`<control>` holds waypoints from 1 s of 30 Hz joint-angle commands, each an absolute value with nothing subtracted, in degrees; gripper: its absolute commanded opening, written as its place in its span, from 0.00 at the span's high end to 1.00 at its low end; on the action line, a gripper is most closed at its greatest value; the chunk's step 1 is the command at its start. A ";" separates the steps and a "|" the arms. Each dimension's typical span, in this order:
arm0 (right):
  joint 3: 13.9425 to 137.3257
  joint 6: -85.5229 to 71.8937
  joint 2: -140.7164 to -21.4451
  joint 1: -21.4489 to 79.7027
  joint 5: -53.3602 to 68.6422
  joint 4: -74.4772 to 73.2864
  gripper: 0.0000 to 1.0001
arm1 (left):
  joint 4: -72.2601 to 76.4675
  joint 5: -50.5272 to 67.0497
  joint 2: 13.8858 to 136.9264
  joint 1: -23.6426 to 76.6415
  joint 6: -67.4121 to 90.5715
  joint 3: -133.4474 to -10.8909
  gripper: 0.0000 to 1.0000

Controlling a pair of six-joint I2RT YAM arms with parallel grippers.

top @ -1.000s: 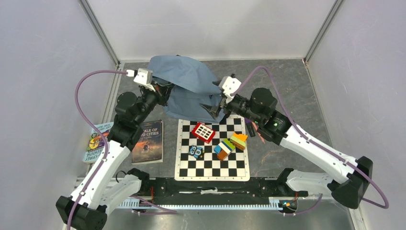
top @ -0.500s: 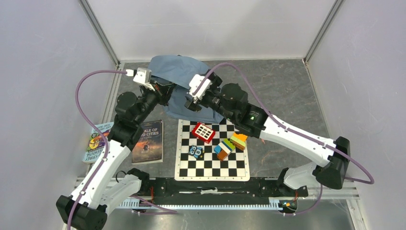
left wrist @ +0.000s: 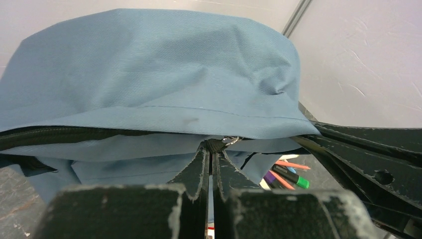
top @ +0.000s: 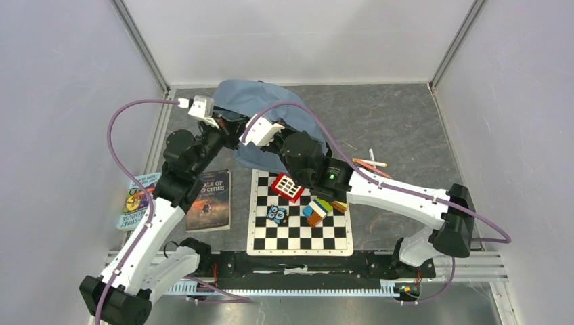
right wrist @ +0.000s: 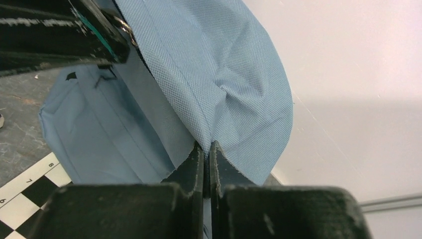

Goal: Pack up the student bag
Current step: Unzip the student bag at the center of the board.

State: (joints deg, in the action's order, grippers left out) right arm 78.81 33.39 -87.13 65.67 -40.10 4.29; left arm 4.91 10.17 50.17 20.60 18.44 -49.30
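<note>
Room: we see a booth with white walls [top: 304, 34] around a dark grey mottled table [top: 406, 122].
Student bag: the student bag [top: 244, 95] sits at the far middle-left of the table, just beyond the chessboard [top: 298, 237], with its top flap puffed upward.
Left gripper: the left gripper [left wrist: 211, 149] is clenched on the bag at the black zipper line under the flap, a small metal pull at its tips. We judge it anchors that edge.
Right gripper: the right gripper [right wrist: 205, 147] reaches across and pinches a fold of the blue flap. We judge it means to spread the mouth.
Waiting things: toy blocks [top: 287, 187] are on the chessboard, two books [top: 210, 200] lie left of it, and pens [top: 369, 163] lie to its right. All are outside the bag.
Stage: we judge packing has barely begun. We cannot see the bag's inside.
</note>
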 commanded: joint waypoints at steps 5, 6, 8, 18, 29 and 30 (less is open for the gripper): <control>76.05 31.64 -80.77 65.59 -46.67 6.95 1.00 | 4.06 3.55 50.50 17.61 21.30 -51.56 0.98; 75.94 31.20 -80.33 65.57 -46.67 6.33 1.00 | 3.24 2.76 50.77 16.89 21.49 -51.93 0.98; 75.62 30.01 -79.33 65.57 -46.50 5.26 1.00 | 1.39 1.08 51.81 15.27 22.04 -52.83 0.98; 74.43 24.20 -76.30 65.58 -46.27 1.74 1.00 | -4.42 -5.67 58.85 7.21 31.53 -52.83 0.98; 74.98 22.15 -75.33 65.59 -41.10 -1.11 1.00 | -2.86 -1.28 65.15 3.49 34.56 -51.94 0.98; 75.72 22.10 -75.19 65.57 -39.15 -2.13 0.93 | -1.60 -0.32 64.79 3.49 34.21 -51.51 0.98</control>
State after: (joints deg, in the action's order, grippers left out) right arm 74.11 22.70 -79.11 65.73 -41.19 -1.39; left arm -4.27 -1.15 65.08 4.47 32.62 -52.21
